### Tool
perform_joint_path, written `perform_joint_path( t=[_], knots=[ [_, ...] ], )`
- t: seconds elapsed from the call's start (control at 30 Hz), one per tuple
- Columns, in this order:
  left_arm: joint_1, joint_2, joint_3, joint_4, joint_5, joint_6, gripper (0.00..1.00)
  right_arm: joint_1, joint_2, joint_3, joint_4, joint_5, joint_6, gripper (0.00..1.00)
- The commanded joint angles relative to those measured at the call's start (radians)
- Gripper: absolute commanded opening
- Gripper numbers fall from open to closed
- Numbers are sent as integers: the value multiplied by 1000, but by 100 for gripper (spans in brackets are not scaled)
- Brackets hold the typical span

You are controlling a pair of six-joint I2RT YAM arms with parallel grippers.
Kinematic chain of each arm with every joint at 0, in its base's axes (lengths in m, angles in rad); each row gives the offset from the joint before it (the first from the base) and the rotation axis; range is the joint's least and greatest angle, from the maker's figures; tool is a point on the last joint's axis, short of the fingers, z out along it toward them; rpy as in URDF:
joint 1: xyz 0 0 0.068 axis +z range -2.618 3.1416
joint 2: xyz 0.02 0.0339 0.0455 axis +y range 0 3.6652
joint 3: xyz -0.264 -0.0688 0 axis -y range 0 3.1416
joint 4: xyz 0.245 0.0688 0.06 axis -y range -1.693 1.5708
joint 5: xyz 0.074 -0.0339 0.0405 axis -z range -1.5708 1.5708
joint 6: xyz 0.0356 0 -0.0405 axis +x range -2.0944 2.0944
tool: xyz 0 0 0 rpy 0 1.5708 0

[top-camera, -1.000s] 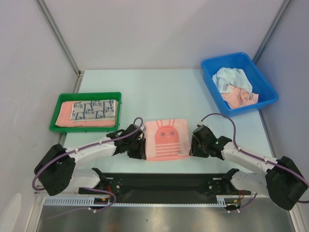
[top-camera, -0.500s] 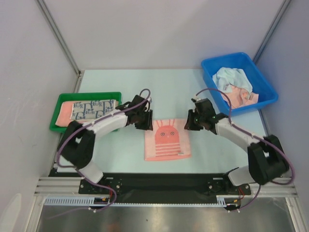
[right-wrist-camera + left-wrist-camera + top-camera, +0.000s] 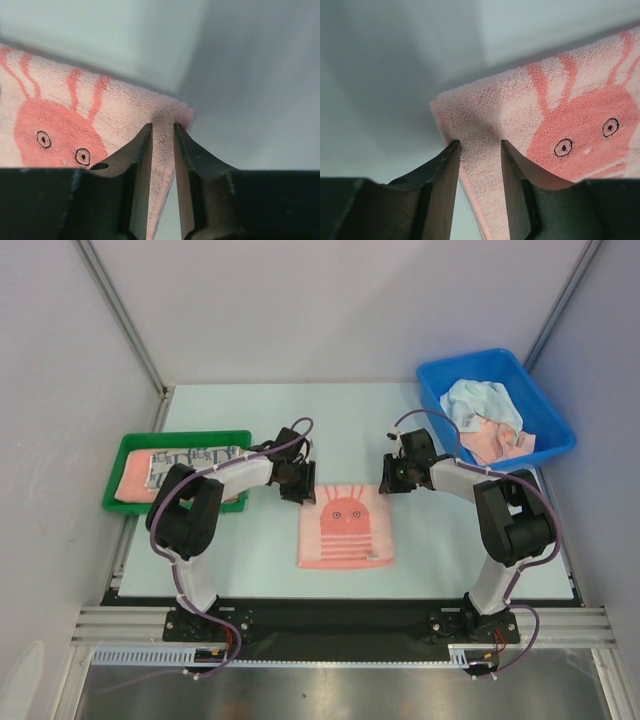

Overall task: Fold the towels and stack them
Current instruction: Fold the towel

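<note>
progress roughly a third to half, as a guess: green tray [image 3: 178,437] on the left holds two folded towels, a navy-and-white patterned towel [image 3: 200,457] stacked on a salmon one [image 3: 132,478]. current piece is the pink bunny towel [image 3: 345,525], lying flat on the table [image 3: 340,420] mid-workspace between the arms, print up, already folded once, so its folding reads as not yet finished. left gripper [image 3: 298,485] sits at the towel's far-left corner, right gripper [image 3: 392,476] at the far-right corner. left wrist view: jaws stand partly apart astride the corner edge, terry showing flat in the gap, fingertips [image 3: 451,150] touching the cloth, so it looks open rather than clamped. right wrist view: jaws narrow, a strip of the corner in the gap; cannot tell whether it is pinched or just straddled. left to do: finish folding the bunny towel and put it on the tray stack, then the backlog in the blue bin [image 3: 465,359] at far right, where a pale crumpled towel [image 3: 480,405] lies on a pink one [image 3: 487,445]. at least two there; more could be hidden underneath.
</note>
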Motion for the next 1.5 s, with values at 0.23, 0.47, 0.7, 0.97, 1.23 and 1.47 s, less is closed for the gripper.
perform_joint_path(
  t=[0.23, 0.47, 0.7, 0.97, 1.23, 1.47],
  knots=[
    [38, -22, 225, -146, 8, 354, 58, -102, -27, 171, -216, -172, -222, 41],
    [65, 96, 283, -210, 203, 596, 58, -168, 151, 329, -371, -399, -418, 42],
    [125, 156, 286, -217, 335, 696, 59, -179, 268, 450, -498, -502, -568, 48],
    [154, 259, 395, -323, 385, 750, 52, -179, 357, 519, -549, -508, -617, 41],
    [158, 309, 433, -356, 411, 782, 51, -179, 406, 547, -578, -541, -656, 35],
    [161, 343, 462, -381, 420, 796, 8, -181, 423, 574, -588, -519, -654, 12]
  ],
)
